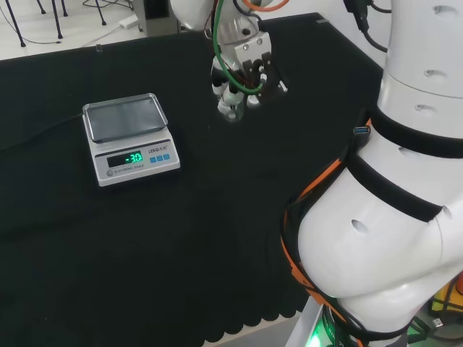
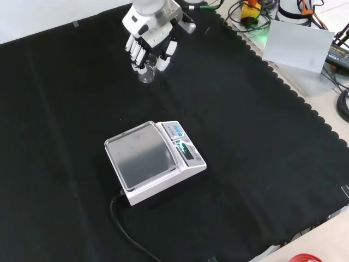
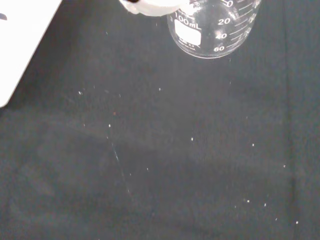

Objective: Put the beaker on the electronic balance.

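The beaker [image 2: 147, 72] is held upright above the black cloth [image 2: 262, 142] near its far edge in the front view, its long axis vertical. The hand [image 2: 151, 34] has its fingers curled round it from above. The electronic balance [image 2: 154, 159] sits well apart, mid-cloth, with open cloth between them.

Bare black cloth [image 2: 180, 93] lies between robot hand [image 2: 150, 41] and electronic balance [image 2: 154, 160].
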You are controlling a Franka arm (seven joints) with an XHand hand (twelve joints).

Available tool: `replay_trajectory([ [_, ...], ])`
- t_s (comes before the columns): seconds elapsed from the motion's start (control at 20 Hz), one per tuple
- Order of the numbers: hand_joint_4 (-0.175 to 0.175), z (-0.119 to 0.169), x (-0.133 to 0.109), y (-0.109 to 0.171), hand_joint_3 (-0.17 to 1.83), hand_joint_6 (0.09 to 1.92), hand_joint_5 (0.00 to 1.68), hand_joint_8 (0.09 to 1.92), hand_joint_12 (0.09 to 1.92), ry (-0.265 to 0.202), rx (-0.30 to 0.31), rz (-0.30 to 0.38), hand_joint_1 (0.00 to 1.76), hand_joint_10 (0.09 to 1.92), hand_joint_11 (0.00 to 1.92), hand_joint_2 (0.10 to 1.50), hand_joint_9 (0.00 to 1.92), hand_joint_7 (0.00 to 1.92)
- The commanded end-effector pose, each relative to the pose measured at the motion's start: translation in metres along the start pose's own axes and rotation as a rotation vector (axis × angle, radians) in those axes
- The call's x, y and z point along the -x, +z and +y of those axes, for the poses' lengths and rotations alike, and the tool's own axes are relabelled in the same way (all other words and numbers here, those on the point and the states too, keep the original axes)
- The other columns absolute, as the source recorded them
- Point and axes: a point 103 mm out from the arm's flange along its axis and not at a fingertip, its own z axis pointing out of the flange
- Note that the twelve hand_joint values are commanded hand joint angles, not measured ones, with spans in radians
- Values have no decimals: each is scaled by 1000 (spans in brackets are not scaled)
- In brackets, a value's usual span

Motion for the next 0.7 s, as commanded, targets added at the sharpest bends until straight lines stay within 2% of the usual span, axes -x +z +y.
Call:
replay_trajectory([
  [0.05, -58, -7, -5, -15, -175, 818, 777, 702, 1284, -19, 23, 6, 1138, 702, 601, 1173, 919, 626],
  [0.55, -55, -7, -9, -21, -175, 822, 794, 703, 1282, -22, 38, 6, 1138, 704, 612, 1177, 927, 649],
  [0.7, -55, -6, -11, -33, -175, 823, 797, 703, 1281, -29, 42, -5, 1138, 704, 614, 1179, 929, 653],
])
